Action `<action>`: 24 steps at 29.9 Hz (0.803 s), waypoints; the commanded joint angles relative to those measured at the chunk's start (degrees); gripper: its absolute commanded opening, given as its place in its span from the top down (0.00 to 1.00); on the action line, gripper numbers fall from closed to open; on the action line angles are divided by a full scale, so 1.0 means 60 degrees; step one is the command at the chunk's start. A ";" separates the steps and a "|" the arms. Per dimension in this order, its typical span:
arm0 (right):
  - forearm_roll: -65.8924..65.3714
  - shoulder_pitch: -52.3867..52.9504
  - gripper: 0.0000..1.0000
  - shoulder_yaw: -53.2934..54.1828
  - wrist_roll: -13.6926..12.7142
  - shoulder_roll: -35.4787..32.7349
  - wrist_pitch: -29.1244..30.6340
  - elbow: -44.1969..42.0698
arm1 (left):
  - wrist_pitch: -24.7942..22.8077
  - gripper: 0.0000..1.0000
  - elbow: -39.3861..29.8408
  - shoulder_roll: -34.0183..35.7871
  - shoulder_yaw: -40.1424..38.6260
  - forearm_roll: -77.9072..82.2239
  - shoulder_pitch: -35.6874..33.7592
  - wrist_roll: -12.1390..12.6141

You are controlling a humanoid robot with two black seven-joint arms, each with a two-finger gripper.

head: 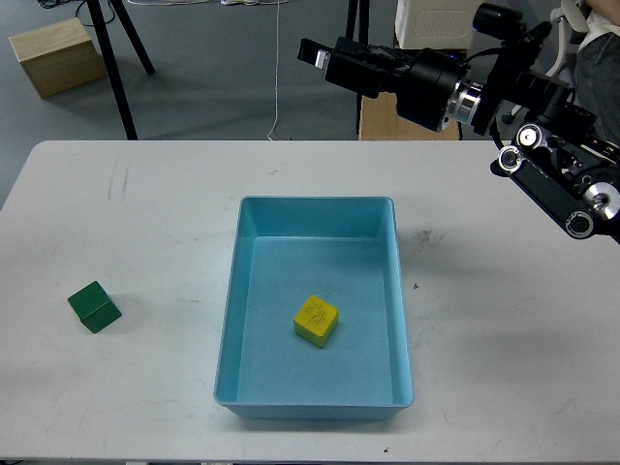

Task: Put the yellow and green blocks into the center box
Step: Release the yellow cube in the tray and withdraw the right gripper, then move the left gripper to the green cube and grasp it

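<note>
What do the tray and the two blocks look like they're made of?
Tray: probably molded plastic, light blue, smooth with a slight sheen and a rounded rim.
Yellow block: matte, with an embossed top; plastic or foam, can't tell which.
Green block: dark, matte, crisp edges with a seam line across one face; could be painted wood or plastic.

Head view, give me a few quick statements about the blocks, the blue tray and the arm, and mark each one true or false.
1. The yellow block lies inside the blue tray. True.
2. The green block is inside the tray too. False: it sits on the white table, left of the tray.
3. The right gripper holds a block. False: nothing is visible in it.
4. The left arm is out of view. True.
</note>
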 commanded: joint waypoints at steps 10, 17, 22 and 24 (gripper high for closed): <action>0.3619 -0.3016 0.03 0.4081 -0.1120 -0.0637 -0.0417 0.1997 | -0.0700 0.00 0.0207 0.0526 0.0105 1.3637 -0.0193 0.0000; 0.4060 -0.4320 0.03 0.5385 -0.1386 -0.0931 -0.0505 0.3403 | -0.0569 0.02 -0.0408 0.0438 0.0646 1.9366 -0.0178 0.0000; 0.4060 -0.5549 0.03 0.6015 -0.1400 -0.1049 -0.0535 0.3668 | -0.0569 0.03 -0.0818 0.0497 0.1262 2.0236 -0.0354 0.0000; 0.4089 -0.6208 0.03 0.6278 -0.1386 -0.1049 -0.0622 0.3727 | -0.0584 0.03 -0.1301 0.0511 0.1394 2.0251 -0.0748 0.0000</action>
